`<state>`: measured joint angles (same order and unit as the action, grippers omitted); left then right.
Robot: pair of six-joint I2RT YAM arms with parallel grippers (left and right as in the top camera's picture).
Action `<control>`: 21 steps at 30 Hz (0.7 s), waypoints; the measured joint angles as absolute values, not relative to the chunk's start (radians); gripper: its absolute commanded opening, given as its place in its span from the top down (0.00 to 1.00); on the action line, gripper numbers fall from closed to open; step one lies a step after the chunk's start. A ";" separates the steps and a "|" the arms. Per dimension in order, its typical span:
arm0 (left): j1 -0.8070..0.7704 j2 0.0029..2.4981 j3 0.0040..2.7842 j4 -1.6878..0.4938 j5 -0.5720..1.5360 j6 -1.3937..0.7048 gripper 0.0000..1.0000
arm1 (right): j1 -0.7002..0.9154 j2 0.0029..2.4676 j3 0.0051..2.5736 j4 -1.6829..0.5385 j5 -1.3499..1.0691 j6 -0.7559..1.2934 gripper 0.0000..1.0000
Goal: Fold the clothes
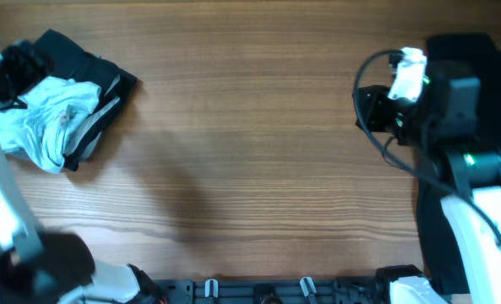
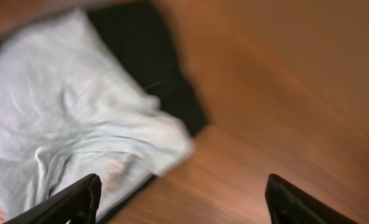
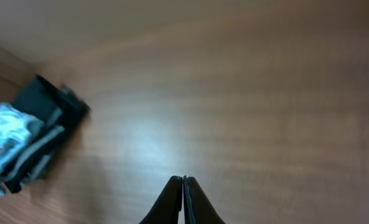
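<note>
A crumpled light blue garment (image 1: 51,118) lies on top of a stack of black clothes (image 1: 98,72) at the table's far left. In the left wrist view the light garment (image 2: 60,112) fills the left side, with black cloth (image 2: 147,68) under it. My left gripper (image 2: 183,186) is open and empty, high above the pile's edge and the bare wood; in the overhead view it sits at the pile's left side (image 1: 18,72). My right gripper (image 3: 183,180) is shut and empty, far from the pile (image 3: 28,143), over the table's right part (image 1: 362,108).
The wooden table (image 1: 250,152) stretches between the two arms. A dark surface (image 1: 487,59) lies under the right arm at the right edge. Black fixtures (image 1: 258,291) line the front edge.
</note>
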<state>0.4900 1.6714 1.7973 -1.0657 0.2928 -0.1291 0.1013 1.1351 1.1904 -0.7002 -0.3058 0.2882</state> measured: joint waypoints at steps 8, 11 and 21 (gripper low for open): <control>0.375 1.111 1.829 -1.444 0.282 -0.097 0.00 | 0.101 0.789 1.200 -0.791 -0.332 0.178 0.00; 0.373 1.056 1.828 -1.459 0.196 -0.097 0.00 | 0.101 0.768 1.200 -0.813 -0.333 0.172 0.01; 0.373 1.020 1.828 -1.459 0.153 -0.094 0.00 | 0.101 0.775 1.200 -0.863 -0.293 0.362 0.00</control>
